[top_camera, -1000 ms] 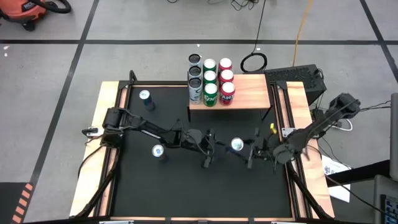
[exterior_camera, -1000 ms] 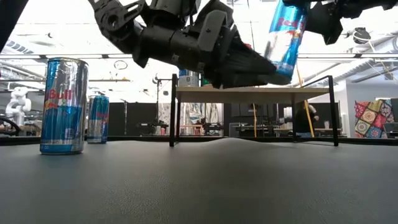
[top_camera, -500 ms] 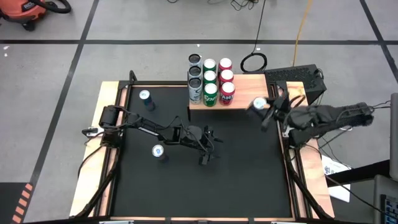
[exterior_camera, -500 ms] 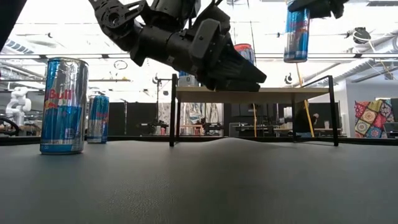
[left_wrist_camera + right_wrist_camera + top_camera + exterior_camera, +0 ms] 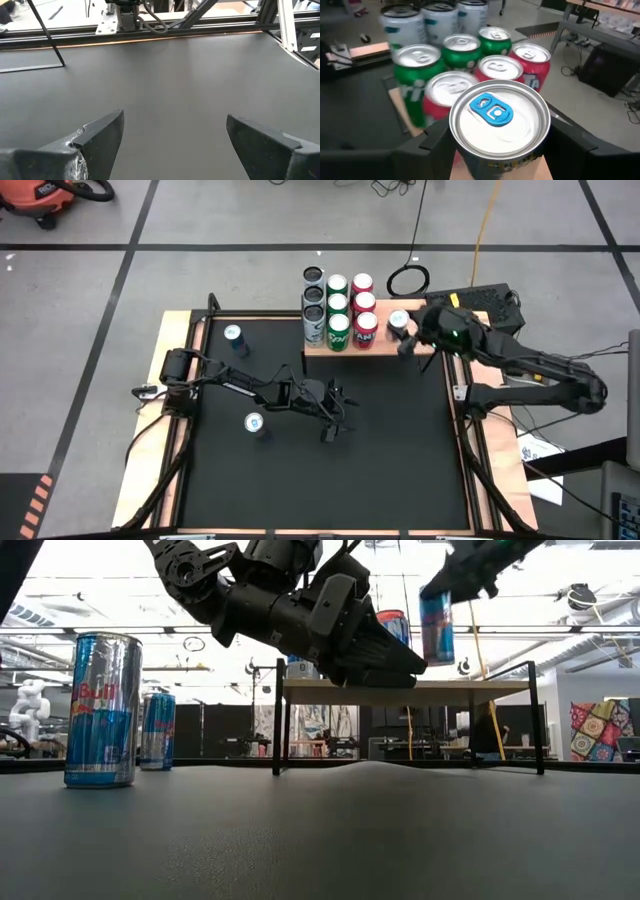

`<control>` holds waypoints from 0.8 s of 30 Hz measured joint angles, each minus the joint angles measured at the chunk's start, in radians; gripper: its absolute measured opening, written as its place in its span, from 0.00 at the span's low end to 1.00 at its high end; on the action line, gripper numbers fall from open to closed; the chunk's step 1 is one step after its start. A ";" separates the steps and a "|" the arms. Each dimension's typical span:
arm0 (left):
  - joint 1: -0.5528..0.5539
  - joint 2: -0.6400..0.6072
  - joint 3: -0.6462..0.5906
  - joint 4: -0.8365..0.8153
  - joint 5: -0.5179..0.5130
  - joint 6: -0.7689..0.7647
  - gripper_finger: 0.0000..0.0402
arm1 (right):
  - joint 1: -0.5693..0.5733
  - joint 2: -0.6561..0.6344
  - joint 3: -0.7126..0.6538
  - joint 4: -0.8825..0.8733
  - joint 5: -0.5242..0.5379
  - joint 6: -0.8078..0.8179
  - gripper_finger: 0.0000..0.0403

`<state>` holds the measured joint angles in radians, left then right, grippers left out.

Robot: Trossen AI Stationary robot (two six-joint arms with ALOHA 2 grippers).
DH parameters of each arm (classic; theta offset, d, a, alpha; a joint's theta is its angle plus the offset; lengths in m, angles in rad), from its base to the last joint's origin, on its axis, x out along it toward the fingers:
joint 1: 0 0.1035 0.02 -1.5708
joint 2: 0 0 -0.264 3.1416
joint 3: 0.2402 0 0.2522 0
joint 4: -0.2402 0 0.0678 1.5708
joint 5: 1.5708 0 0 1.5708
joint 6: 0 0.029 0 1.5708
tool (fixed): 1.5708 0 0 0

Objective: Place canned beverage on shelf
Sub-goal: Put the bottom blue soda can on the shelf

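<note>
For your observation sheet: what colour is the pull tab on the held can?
Blue, on a silver lid; the can shows best in the right wrist view.

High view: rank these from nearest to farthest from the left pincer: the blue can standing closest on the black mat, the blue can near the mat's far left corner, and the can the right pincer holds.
From the left pincer:
1. Nearest blue can, to its left.
2. Held can, over the shelf, in the right pincer.
3. Corner can, far left.
</note>
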<state>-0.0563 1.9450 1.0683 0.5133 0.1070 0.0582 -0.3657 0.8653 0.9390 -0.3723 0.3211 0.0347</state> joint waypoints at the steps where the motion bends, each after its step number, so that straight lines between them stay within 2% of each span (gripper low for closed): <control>1: 0.000 0.000 0.000 -0.002 0.000 0.000 0.88 | -0.039 0.015 0.000 0.018 -0.041 -0.008 0.56; 12: 0.002 0.001 0.000 -0.027 0.000 0.001 0.88 | -0.418 0.183 0.001 0.142 -0.423 -0.047 0.57; 18: 0.003 0.001 0.000 -0.035 0.000 0.001 0.88 | -0.520 0.274 0.003 0.258 -0.574 -0.043 0.57; 24: 0.011 0.001 0.000 -0.036 -0.003 0.004 0.88 | -0.575 0.344 0.075 0.229 -0.659 -0.062 0.57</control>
<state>-0.0453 1.9457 1.0683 0.4770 0.1043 0.0620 -0.9402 1.2097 1.0145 -0.1428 -0.3381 -0.0278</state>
